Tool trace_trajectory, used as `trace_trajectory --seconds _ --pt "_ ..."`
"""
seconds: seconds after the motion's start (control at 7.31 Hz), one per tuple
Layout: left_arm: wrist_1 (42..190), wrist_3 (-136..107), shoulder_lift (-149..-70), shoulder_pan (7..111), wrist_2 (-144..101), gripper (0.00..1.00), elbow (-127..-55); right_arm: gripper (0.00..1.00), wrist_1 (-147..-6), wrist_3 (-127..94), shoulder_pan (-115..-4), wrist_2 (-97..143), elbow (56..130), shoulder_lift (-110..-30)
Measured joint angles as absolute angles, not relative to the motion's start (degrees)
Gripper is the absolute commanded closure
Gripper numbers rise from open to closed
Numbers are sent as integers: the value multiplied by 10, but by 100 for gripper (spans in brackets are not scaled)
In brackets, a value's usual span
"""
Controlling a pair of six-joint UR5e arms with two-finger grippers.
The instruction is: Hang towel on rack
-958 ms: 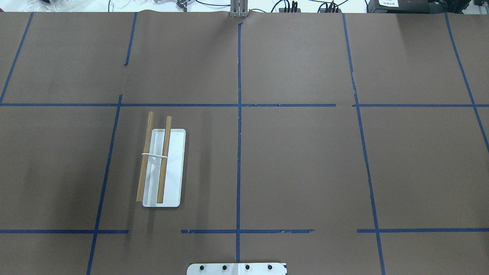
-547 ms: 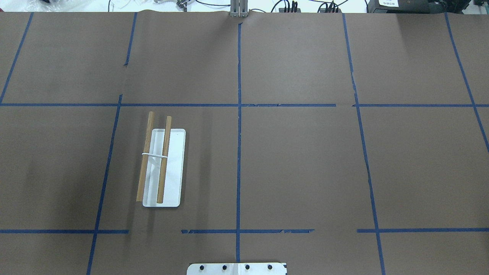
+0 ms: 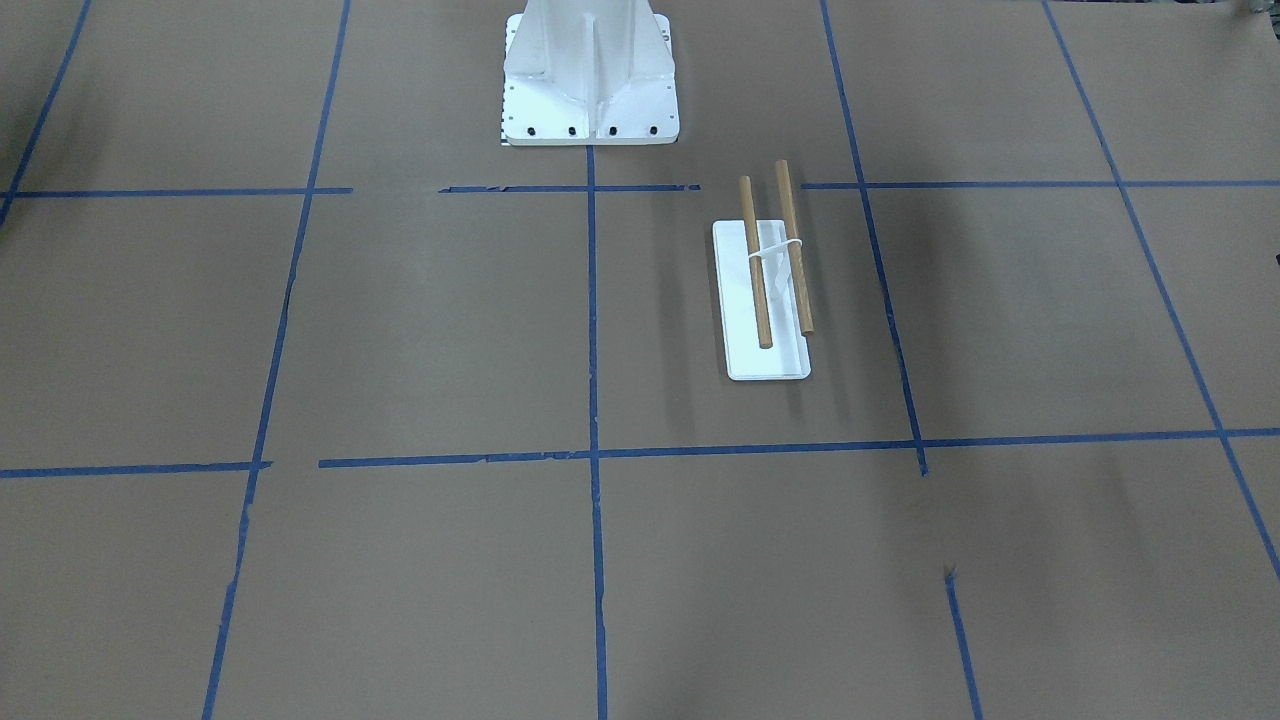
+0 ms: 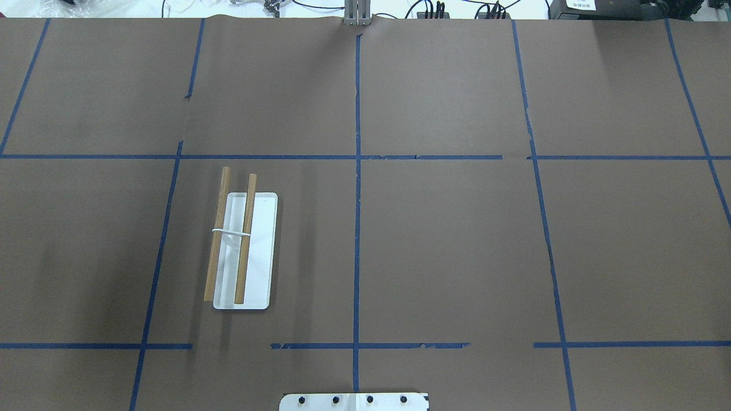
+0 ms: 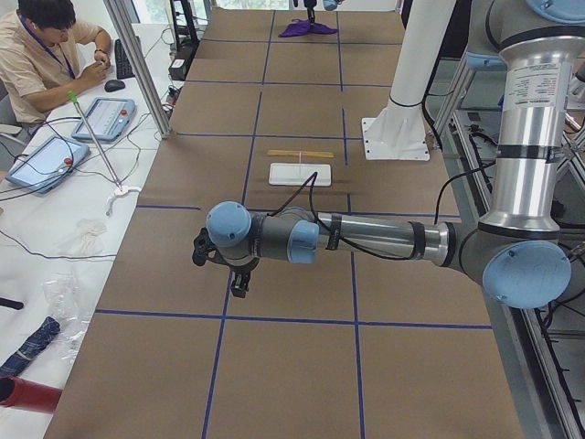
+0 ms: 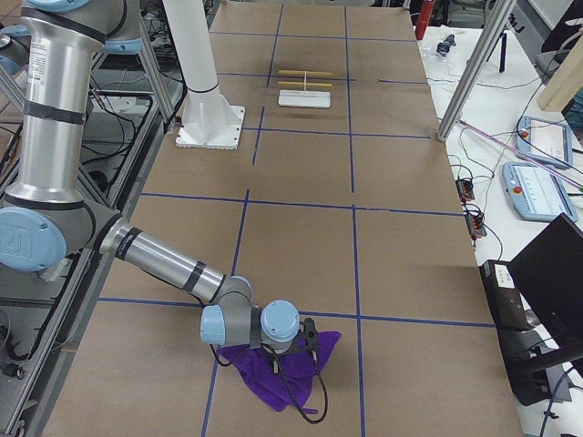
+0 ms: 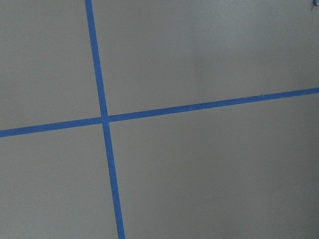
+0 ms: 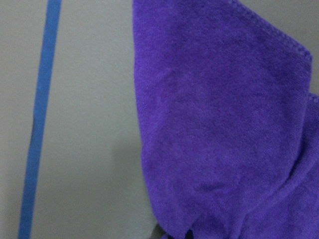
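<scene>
Right gripper (image 6: 311, 341) low over crumpled purple towel (image 6: 266, 382) directly beneath it, clenched shut, rack (image 6: 304, 98) well apart toward far end; left gripper (image 5: 239, 283) above taped paper (image 7: 199, 174), open or clenched impossible to tell.

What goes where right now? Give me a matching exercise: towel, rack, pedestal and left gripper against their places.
1 towel
2 rack
3 white pedestal
4 left gripper

A above a blue tape crossing
B crumpled at the table end on the robot's right
C dowels bare, in the robot's left half
D standing at the robot's edge, middle

Pairs: 1-B, 2-C, 3-D, 4-A
</scene>
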State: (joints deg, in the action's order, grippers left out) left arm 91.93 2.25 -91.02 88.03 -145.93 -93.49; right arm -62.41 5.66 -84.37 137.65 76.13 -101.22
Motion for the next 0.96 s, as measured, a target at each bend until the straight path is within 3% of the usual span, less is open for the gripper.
trace_trajectory --seconds 0.55,0.68,0.96 --pt "933 -36 -897 881 -1510 0 -972 100 -736 -95 -863 1445 1055 -1016" --pt "970 -105 -898 876 -1522 0 -985 100 -745 -225 -824 1452 1126 -997" --pt "1125 -337 -913 831 -1527 0 -993 100 -748 -475 -738 1478 1189 -891"
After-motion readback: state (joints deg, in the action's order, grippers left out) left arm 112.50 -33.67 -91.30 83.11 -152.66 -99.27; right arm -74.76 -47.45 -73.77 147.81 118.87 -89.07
